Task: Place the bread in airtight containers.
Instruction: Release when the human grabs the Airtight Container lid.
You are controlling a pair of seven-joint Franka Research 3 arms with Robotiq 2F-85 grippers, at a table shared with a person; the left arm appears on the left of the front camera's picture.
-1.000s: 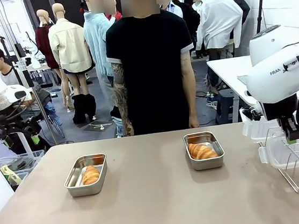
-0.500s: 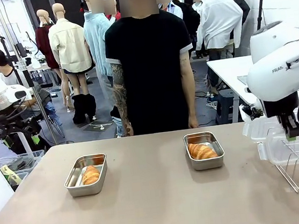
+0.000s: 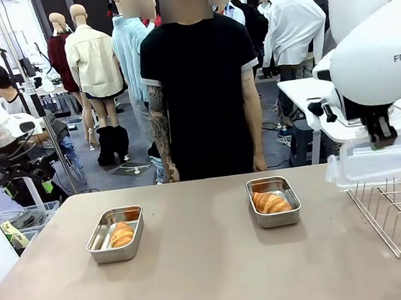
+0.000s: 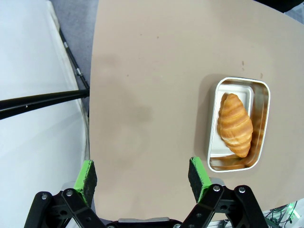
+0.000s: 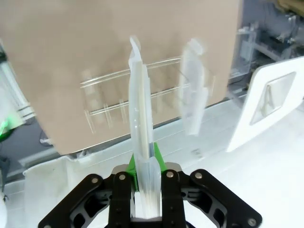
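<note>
Pinching clear lid (image 3: pixel 366 169), right end effector (image 5: pixel 142 159) hangs high.

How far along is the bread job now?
Done: the left roll lies in the left tin, the right roll in the right tin. In hand: the right end effector is shut on a clear lid above the wire rack. Left: both tins need lids.

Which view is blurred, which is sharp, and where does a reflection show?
Right wrist view: motion blur smears the clear lid in the right pincer and the wire rack. Left wrist view: sharp; the roll tints its tin orange inside. Front view: sharp, faint shadows.
</note>
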